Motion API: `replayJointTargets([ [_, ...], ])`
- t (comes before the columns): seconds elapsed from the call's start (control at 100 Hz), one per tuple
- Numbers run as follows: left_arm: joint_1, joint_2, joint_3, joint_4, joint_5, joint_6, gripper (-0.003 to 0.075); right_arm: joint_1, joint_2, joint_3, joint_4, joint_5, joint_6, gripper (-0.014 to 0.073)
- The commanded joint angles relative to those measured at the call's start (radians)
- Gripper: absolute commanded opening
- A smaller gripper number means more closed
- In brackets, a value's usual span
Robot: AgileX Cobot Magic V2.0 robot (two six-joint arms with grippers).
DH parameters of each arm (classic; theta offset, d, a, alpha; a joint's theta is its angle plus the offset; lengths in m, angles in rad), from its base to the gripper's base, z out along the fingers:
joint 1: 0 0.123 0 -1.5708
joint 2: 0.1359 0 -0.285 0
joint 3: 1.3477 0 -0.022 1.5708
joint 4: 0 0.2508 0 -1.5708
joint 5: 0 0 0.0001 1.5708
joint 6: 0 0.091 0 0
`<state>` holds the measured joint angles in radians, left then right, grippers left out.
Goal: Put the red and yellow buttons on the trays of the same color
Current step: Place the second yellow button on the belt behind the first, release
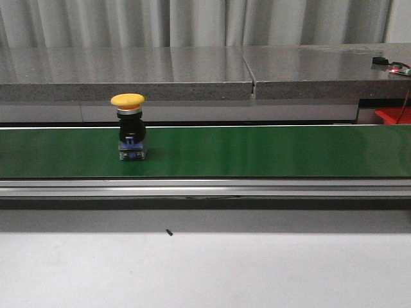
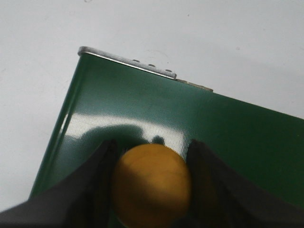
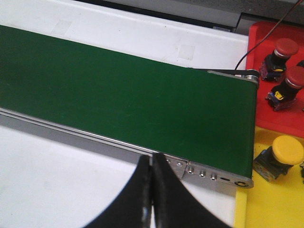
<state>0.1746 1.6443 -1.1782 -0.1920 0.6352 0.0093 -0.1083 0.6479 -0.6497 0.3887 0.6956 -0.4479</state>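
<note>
Yellow-capped, black-bodied button (image 1: pixel 130 126) upright on green belt (image 1: pixel 270 151).

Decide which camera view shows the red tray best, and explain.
The right wrist view: the red tray shows clearly beyond the belt's end, holding two red buttons. The front view catches only a corner at the edge. The left wrist view shows none of it.

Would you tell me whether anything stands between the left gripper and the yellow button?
Nothing visible does. In the left wrist view the button shows held between the left gripper's fingers, with only bare belt around it. Contact is made.
</note>
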Motion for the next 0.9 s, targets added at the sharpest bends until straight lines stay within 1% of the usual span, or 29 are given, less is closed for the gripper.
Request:
replayJointTargets([
  [0.0,-0.008,-0.026,-0.027,-0.008,-0.046,-0.009,0.0108,0.002,-0.003,-0.026,0.012,-0.053,-0.005,-0.0069],
  [0.04,-0.008,-0.026,-0.027,-0.008,-0.046,0.003,0.0134,0.002,-0.003,-0.026,0.012,-0.053,-0.005,-0.0069],
  [0.09,-0.008,-0.029,-0.027,-0.011,-0.046,0.025,0.0193,0.002,-0.003,-0.026,0.012,-0.053,-0.005,-0.0069],
  [0.14,-0.008,-0.029,-0.027,-0.019,-0.038,0.041,0.0281,0.002,-0.003,-0.026,0.012,-0.053,-0.005,-0.0069],
  [0.19,-0.008,-0.029,-0.027,-0.02,-0.034,0.044,0.0406,0.002,-0.003,-0.026,0.012,-0.053,-0.005,-0.0069],
  [0.21,-0.008,-0.029,-0.027,-0.02,-0.034,0.044,0.0438,0.002,-0.003,-0.026,0.012,-0.053,-0.005,-0.0069],
  [0.22,-0.008,-0.029,-0.027,-0.02,-0.032,0.044,0.0468,0.002,-0.003,-0.026,0.012,-0.053,-0.005,-0.0069],
  [0.26,-0.008,-0.029,-0.027,-0.023,-0.032,0.044,0.055,0.002,-0.003,-0.026,0.012,-0.053,-0.005,-0.0069],
  [0.33,-0.008,-0.03,-0.027,-0.025,-0.032,0.044,0.0634,0.002,-0.003,-0.026,0.012,-0.053,-0.005,-0.0069],
  [0.37,-0.011,-0.033,-0.027,-0.025,-0.032,0.048,0.0649,0.002,-0.003,-0.026,0.012,-0.053,-0.005,-0.0069],
  [0.5,-0.028,-0.06,-0.029,-0.053,-0.042,0.09,0.0649,0.002,-0.003,-0.026,0.012,-0.053,-0.005,-0.0069],
  [0.74,-0.082,-0.151,-0.031,-0.072,-0.107,0.092,0.0649,0.002,-0.003,-0.026,0.012,-0.053,-0.005,-0.0069],
  [0.89,-0.097,-0.22,-0.031,-0.072,-0.107,0.094,0.0648,0.002,-0.003,-0.026,0.012,-0.053,-0.005,-0.0069],
])
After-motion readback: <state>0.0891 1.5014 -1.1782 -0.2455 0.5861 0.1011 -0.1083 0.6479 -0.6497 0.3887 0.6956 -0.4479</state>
